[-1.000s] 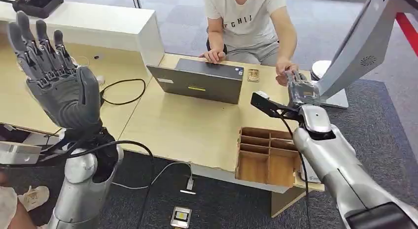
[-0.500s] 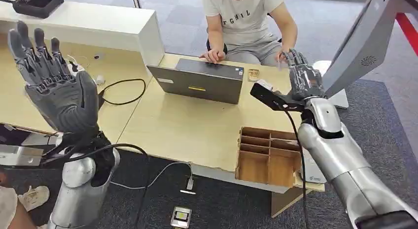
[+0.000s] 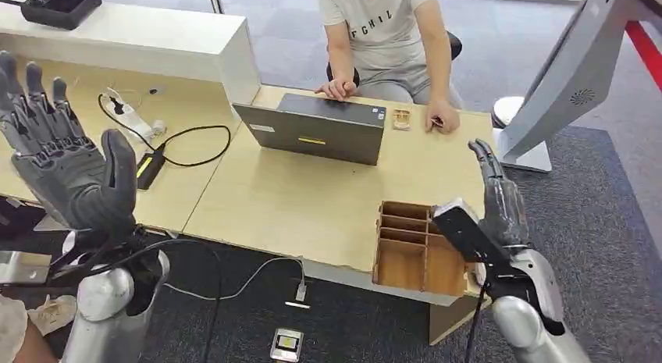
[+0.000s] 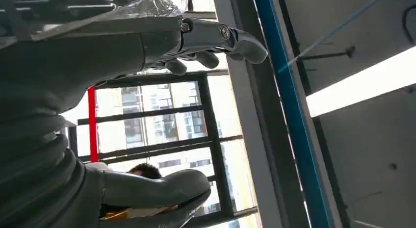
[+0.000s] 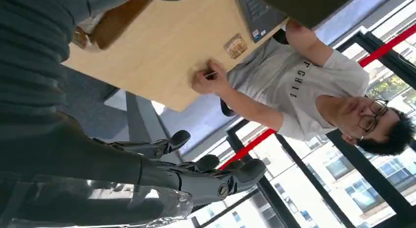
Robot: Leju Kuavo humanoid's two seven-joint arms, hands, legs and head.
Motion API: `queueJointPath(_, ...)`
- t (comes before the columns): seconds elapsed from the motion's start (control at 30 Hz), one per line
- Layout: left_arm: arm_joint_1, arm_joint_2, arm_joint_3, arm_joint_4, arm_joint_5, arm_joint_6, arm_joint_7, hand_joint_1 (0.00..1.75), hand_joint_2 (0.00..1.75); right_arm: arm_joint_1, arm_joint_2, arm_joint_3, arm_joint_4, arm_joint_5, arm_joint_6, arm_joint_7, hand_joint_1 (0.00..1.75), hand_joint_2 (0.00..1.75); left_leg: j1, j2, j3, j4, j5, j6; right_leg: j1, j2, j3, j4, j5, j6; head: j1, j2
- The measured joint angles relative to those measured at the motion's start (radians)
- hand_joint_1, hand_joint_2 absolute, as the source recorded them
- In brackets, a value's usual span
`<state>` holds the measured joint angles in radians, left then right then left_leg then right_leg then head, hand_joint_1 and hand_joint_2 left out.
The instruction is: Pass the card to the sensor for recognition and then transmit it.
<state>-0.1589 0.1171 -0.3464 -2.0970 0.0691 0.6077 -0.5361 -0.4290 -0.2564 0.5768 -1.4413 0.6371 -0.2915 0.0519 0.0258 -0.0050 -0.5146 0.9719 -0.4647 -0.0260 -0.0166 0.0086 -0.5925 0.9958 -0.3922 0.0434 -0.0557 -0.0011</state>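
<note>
A: Where did the card (image 3: 438,122) lie from the robot's hands?

B: It sat at the far edge of the surface (image 3: 312,199), pinched under the person's hand (image 3: 442,117), beyond the right hand (image 3: 493,193) and a little toward the laptop side of it. The right hand stood upright over the near edge, just beside the wooden divider box (image 3: 421,246), so the card was forward of it across the surface, apart from it.

A: And the left hand?

B: The left hand (image 3: 66,164) was raised near the robot's own left shoulder, well apart from the card, with the laptop (image 3: 316,127) between the two. The right was plainly the nearer one.

A: Were either of them gripping anything?

B: No. The left hand was released, upright, fingers spread. The right hand was also released, fingers straight and apart, nothing in it; the right wrist view agreed, with bare fingers (image 5: 216,181) against the windows.

A: How did the card itself look?

B: Small, thin and pale, mostly covered by the person's fingers; in the right wrist view only a light sliver (image 5: 211,75) stuck out. I could not tell its long axis or any print on it.

A: So the handover?

B: Judging by that, the card seemed already in the person's keeping, and the nearer right hand would need no more than to draw clear.
</note>
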Motion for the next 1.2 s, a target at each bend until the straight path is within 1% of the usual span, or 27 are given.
queueJointPath(0.17, 0.007, 0.015, 0.000, -0.023, -0.007, 0.009, 0.017, 0.00, 1.75, 0.092, -0.026, -0.041, -0.084, 0.013, 0.000, 0.019, 0.00, 1.75, 0.000, 0.000, 0.000, 0.000, 0.000, 0.000, 0.000, 0.000, 0.000, 0.000, 0.000, 0.000, 0.000, 0.000)
queueJointPath(0.33, 0.007, 0.030, -0.003, -0.034, -0.007, 0.012, 0.026, 0.00, 1.75, 0.134, -0.043, -0.079, -0.121, 0.037, -0.001, 0.040, 0.00, 1.75, 0.000, 0.000, 0.000, 0.000, 0.000, 0.000, 0.000, 0.000, 0.000, 0.000, 0.000, 0.000, 0.000, 0.000)
queueJointPath(0.5, 0.007, 0.034, -0.004, -0.044, -0.009, 0.019, 0.031, 0.00, 1.75, 0.156, -0.051, -0.095, -0.129, 0.053, 0.001, 0.050, 0.00, 1.75, 0.000, 0.000, 0.000, 0.000, 0.000, 0.000, 0.000, 0.000, 0.000, 0.000, 0.000, 0.000, 0.000, 0.000)
queueJointPath(0.63, 0.007, 0.042, -0.005, -0.053, -0.010, 0.027, 0.042, 0.00, 1.75, 0.157, -0.053, -0.096, -0.129, 0.064, 0.015, 0.052, 0.00, 1.75, 0.000, 0.000, 0.000, 0.000, 0.000, 0.000, 0.000, 0.000, 0.000, 0.000, 0.000, 0.000, 0.000, 0.000)
queueJointPath(0.83, 0.000, 0.049, -0.011, -0.053, 0.001, 0.035, 0.046, 0.00, 1.75, 0.139, -0.048, -0.080, -0.103, 0.075, 0.066, 0.053, 0.00, 1.75, 0.000, 0.000, 0.000, 0.000, 0.000, 0.000, 0.000, 0.000, 0.000, 0.000, 0.000, 0.000, 0.000, 0.000)
queueJointPath(1.2, -0.018, 0.052, -0.032, -0.053, 0.022, 0.047, 0.033, 0.00, 1.75, 0.076, -0.005, -0.014, 0.034, 0.143, 0.096, 0.055, 0.00, 1.75, 0.000, 0.000, -0.001, 0.000, 0.001, 0.000, 0.000, 0.000, 0.000, 0.000, 0.000, 0.000, 0.000, 0.000)
